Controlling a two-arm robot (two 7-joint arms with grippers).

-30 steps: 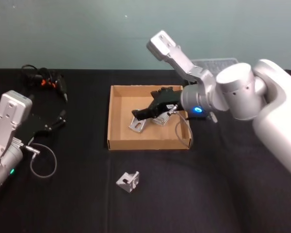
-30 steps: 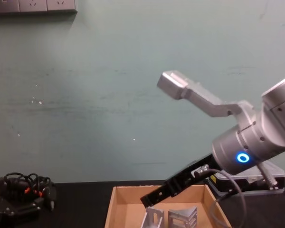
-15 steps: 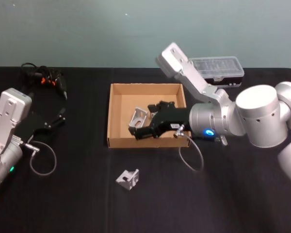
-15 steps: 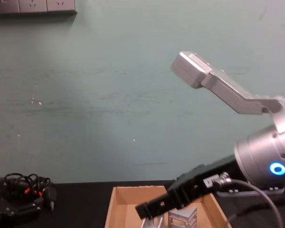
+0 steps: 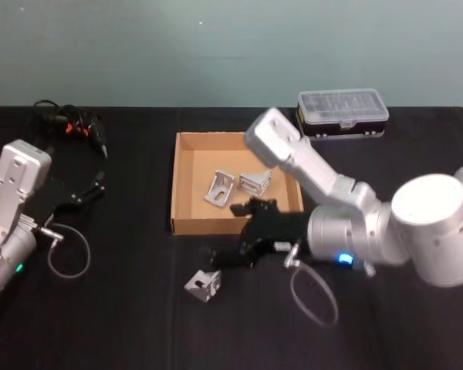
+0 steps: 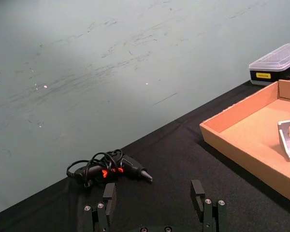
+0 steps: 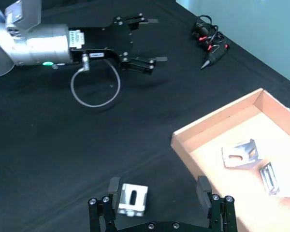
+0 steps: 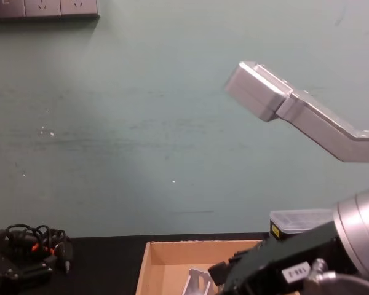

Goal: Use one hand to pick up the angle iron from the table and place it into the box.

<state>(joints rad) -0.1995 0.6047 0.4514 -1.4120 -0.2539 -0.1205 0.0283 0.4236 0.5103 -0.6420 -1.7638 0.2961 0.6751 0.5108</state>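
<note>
You saw a bright bare-metal angle iron point(image 5: 204, 284) on the matt black table point(image 5: 123, 324), between six and seven o'clock from the dull tan cardboard box point(image 5: 174, 185).

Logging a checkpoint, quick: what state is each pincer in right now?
Left pincer: open, empty.
Right pincer: open, holding nothing, just above the bracket outside the box.

My right gripper point(image 7: 157, 193) hangs over the black table point(image 7: 48, 145), fingers spread wide. Between them I see a silver angle iron point(image 7: 132, 199) lying on the table, just off a corner of the cardboard box point(image 7: 215, 120). Two brackets point(image 7: 239, 154) lie inside the box. Farther off, my left gripper point(image 7: 157, 40) is spread apart beside a grey cable loop point(image 7: 94, 105).
</note>
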